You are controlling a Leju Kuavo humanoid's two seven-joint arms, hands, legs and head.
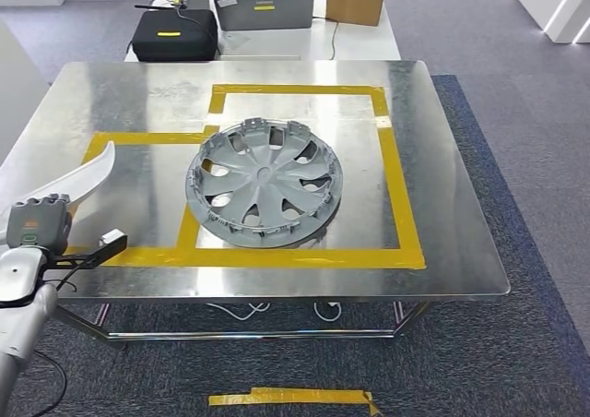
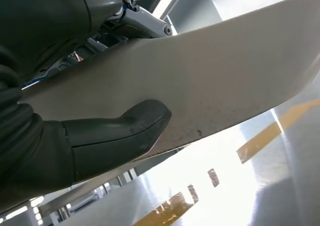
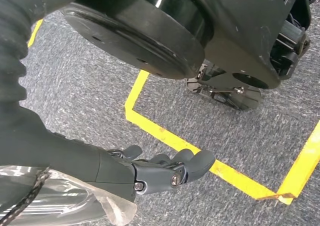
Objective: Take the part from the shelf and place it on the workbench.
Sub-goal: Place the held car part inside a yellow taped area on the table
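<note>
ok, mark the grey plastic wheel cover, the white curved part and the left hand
grey plastic wheel cover (image 1: 264,173): head view, centre hub.
white curved part (image 1: 94,174): head view, mid blade, over the table's left edge.
left hand (image 1: 38,223): head view, grey back cover.

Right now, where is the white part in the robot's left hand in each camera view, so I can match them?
Head view: the white part rises from the left hand at the picture's left edge.
Left wrist view: a broad pale panel across the picture, thumb pressed on it.
Right wrist view: not in it.
Shared landmark: the yellow tape on the workbench, head and left wrist views.
</note>
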